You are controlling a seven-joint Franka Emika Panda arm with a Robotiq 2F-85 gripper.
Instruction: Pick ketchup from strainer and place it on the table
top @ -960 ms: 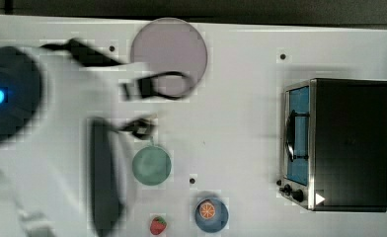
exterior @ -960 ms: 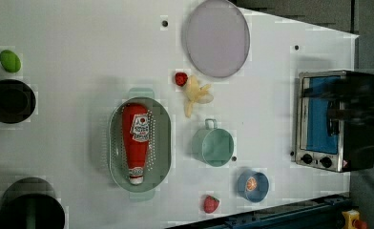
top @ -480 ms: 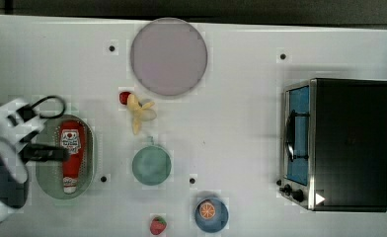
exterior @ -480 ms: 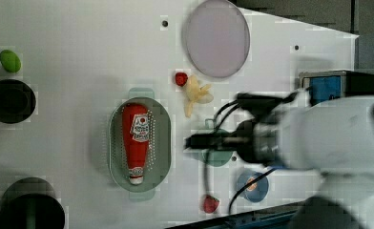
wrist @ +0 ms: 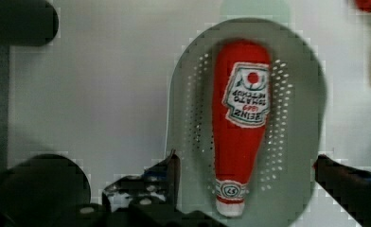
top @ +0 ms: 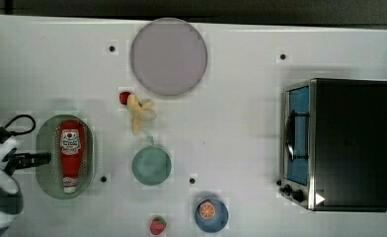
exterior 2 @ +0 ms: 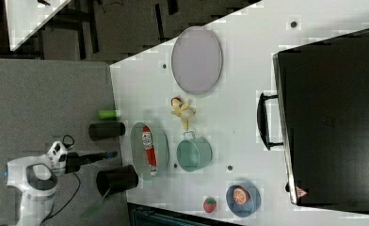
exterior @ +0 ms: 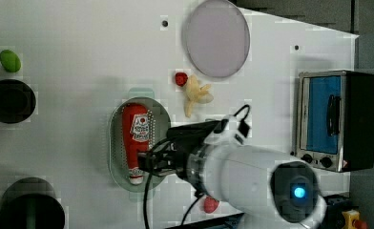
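The red ketchup [top: 72,155] bottle lies lengthwise in the pale green strainer [top: 44,143] on the white table [top: 231,128]. In the top view my gripper [top: 42,158] reaches to the strainer's left rim. The wrist view looks down on the ketchup [wrist: 238,137] in the strainer [wrist: 188,94], with my gripper [wrist: 245,161] open. Its dark fingers [wrist: 172,170] stand either side of the basket, near the bottle's whitish cap end, touching nothing. In the left view my gripper [exterior: 150,160] hangs over the strainer [exterior: 113,143] beside the ketchup [exterior: 136,136].
A teal cup [top: 151,165], a banana [top: 141,114] and a grey plate [top: 168,57] lie to the top view's right of the strainer. A strawberry [top: 157,225], a blue bowl [top: 211,214] and a toaster oven [top: 337,143] sit further right. Two black cups [exterior 2: 106,130] stand near the strainer.
In the left view the arm has swung from beside the teal cup to over the strainer. The ketchup and the strainer have not moved.
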